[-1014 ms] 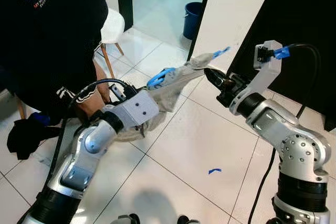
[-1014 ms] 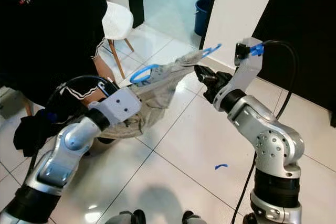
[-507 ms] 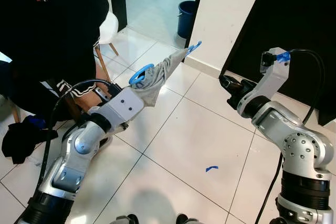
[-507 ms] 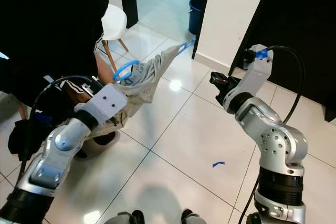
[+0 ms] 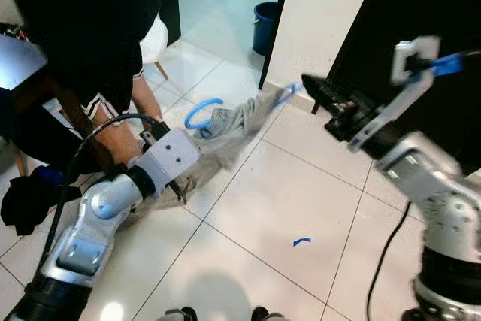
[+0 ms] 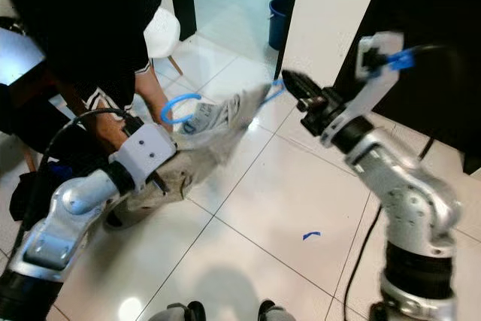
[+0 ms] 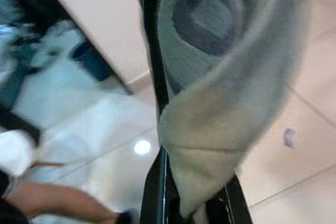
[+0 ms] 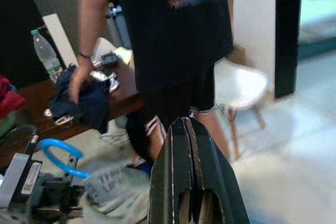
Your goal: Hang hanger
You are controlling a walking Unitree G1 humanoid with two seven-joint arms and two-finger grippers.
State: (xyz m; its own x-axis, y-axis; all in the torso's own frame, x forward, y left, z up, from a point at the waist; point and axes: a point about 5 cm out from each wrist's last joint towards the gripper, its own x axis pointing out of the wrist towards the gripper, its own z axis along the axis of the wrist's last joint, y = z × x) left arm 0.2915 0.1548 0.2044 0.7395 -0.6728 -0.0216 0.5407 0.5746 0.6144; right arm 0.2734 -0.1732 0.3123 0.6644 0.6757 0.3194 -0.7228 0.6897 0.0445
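The left gripper [image 5: 197, 165] holds the blue hanger [image 5: 204, 113] with a grey garment [image 5: 233, 129] draped on it, out in front of the robot over the tiled floor [image 5: 285, 201]; its fingers are buried in the cloth, so how far they are parted cannot be told, though they appear to carry the load. Compared with half a second ago, the right gripper [image 5: 310, 84] has swung back in from well apart and its tip now sits just beside the hanger's far blue end [image 5: 284, 95]; whether they touch cannot be told. The garment has dropped lower and the right arm is blurred, so the scene is in motion. Judgement: the hanger is not yet hung, and the right arm seems to be returning to steady or take its far end. The right wrist view adds what the head views lack: the right fingers [image 8: 184, 182] are pressed together with nothing between them, and the hanger's hook [image 8: 58, 156] rises beside the left gripper's body, with a person [image 8: 173, 30] in dark clothes standing behind, near a white chair [image 8: 239, 85]. The left wrist view shows the cloth [image 7: 231, 103] hanging close over one black finger [image 7: 155, 129], hiding any grip. No rail or hook to hang from is visible.
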